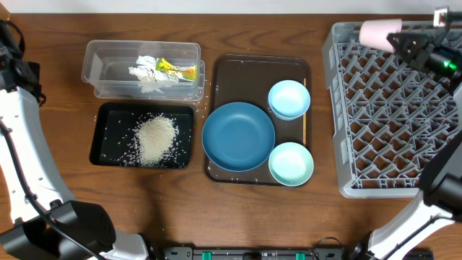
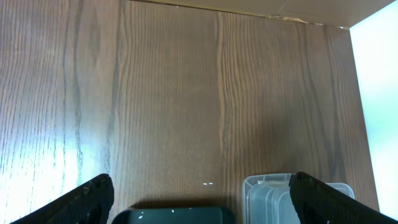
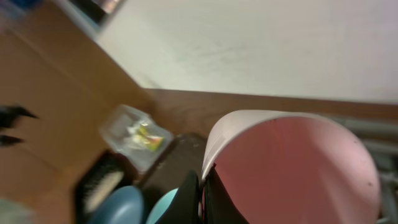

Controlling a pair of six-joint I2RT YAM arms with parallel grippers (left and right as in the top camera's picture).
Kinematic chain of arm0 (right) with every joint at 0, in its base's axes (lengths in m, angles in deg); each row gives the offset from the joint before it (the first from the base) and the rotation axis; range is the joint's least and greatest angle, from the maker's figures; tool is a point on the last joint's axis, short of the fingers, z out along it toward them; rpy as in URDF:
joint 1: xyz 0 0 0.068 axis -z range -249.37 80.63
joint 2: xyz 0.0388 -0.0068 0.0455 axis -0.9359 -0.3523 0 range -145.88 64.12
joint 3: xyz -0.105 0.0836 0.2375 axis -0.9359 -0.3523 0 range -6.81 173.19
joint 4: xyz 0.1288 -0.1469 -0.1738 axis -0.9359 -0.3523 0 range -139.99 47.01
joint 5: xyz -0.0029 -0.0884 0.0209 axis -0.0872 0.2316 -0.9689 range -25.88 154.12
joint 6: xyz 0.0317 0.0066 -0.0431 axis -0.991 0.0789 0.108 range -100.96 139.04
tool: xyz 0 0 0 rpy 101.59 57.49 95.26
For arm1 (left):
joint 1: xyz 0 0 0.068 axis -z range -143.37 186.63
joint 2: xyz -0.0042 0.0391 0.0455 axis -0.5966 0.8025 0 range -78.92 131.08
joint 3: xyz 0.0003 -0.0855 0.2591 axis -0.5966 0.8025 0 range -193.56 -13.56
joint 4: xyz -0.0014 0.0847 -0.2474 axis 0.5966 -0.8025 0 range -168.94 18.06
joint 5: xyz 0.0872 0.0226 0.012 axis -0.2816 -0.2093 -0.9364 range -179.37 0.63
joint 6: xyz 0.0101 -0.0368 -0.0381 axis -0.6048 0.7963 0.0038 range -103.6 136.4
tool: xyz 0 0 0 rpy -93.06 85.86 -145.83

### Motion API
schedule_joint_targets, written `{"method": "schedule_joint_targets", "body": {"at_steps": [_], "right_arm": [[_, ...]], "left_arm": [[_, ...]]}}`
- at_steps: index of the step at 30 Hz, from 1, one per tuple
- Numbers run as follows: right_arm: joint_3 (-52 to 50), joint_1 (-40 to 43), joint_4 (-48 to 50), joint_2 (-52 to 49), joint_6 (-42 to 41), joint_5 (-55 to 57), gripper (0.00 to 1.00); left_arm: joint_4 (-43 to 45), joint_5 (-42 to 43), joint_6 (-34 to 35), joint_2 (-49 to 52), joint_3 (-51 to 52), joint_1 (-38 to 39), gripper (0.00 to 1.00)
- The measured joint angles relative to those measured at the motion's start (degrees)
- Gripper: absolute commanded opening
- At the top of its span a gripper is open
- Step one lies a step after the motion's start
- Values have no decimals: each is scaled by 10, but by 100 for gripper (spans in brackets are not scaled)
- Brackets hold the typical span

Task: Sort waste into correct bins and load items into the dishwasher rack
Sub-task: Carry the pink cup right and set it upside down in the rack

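Observation:
My right gripper point(image 1: 395, 40) is shut on the rim of the small pink cup point(image 1: 377, 32) and holds it on its side above the far left corner of the grey dishwasher rack point(image 1: 346, 108). The cup point(image 3: 292, 168) fills the lower right of the right wrist view, its rim pinched between my fingers point(image 3: 202, 193). The dark-blue dish point(image 1: 238, 136), light-blue bowl point(image 1: 289, 98) and mint-green bowl point(image 1: 291, 163) sit on the brown tray point(image 1: 253, 68). The clear tub point(image 1: 101, 61) holds tissue point(image 1: 144, 72) and the yellow wrapper point(image 1: 177, 70). The black tray point(image 1: 108, 119) holds rice point(image 1: 155, 139). My left gripper point(image 2: 199, 199) is open and empty above the table's far left.
A thin chopstick point(image 1: 304, 130) lies along the brown tray's right edge. A few loose rice grains point(image 1: 204, 101) lie on the table by the tub. The table's far edge point(image 2: 249, 12) runs close to my left gripper.

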Motion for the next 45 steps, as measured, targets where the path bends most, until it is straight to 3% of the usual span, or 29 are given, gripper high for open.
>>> {"method": "schedule_joint_targets", "body": {"at_steps": [9,22,29,45], "right_arm": [[0,36,5,-77,-56,-63,1],[-2,75,3,-88,-111,-17,5],[-2,75,-16,-88,-116,3,1],[-2,110,99,-88,-164,28,1]], "left_arm": [[0,0,0,0,0,0,92],[0,0,0,0,0,0,92],[0,0,0,0,0,0,92],[0,0,0,0,0,0,92]]}}
